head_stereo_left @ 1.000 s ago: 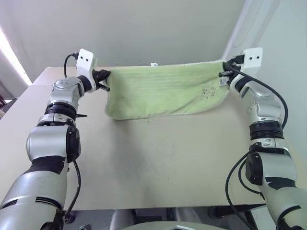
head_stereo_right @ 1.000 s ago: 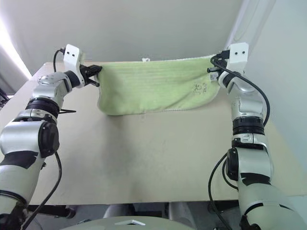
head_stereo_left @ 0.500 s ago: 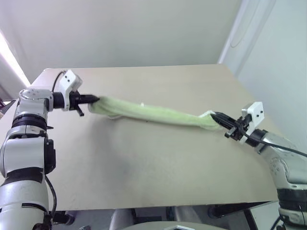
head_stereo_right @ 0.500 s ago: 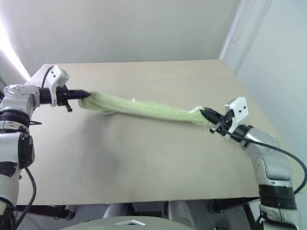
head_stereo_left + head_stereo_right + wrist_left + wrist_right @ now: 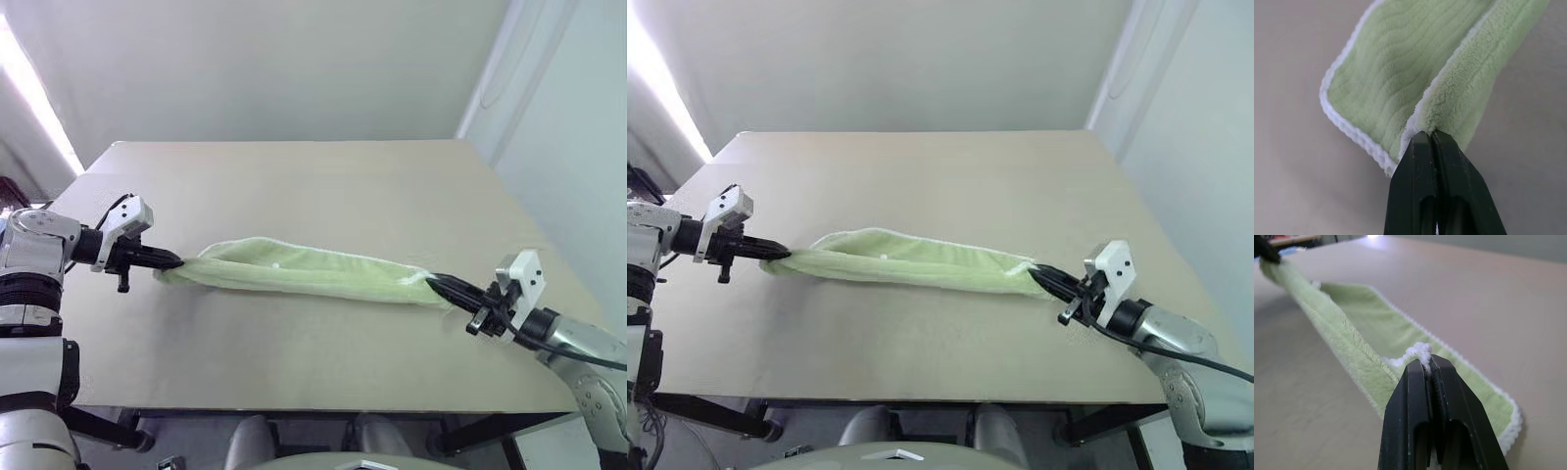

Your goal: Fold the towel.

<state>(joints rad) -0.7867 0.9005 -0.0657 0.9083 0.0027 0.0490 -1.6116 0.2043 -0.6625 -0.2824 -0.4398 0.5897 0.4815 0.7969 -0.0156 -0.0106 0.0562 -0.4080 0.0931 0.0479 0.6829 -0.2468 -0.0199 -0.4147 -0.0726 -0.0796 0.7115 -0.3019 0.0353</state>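
The light-green towel (image 5: 304,270) lies stretched in a long, narrow band across the beige table (image 5: 323,186), folded lengthwise with its paler hem showing. My left gripper (image 5: 172,261) is shut on the towel's left end, low over the table. My right gripper (image 5: 439,285) is shut on the right end near the table's front right. In the left wrist view the black fingers (image 5: 1432,147) pinch the folded towel (image 5: 1415,73) edge. In the right wrist view the fingers (image 5: 1427,369) clamp the white hem of the towel (image 5: 1352,333).
The table's front edge (image 5: 323,409) runs well below the towel. A pale wall stands behind the table, and a white wall lies to the right. Open tabletop extends behind the towel.
Both grippers have come down and toward me, bringing the towel from hanging in the air to lying stretched on the table. Both stayed shut on its ends.
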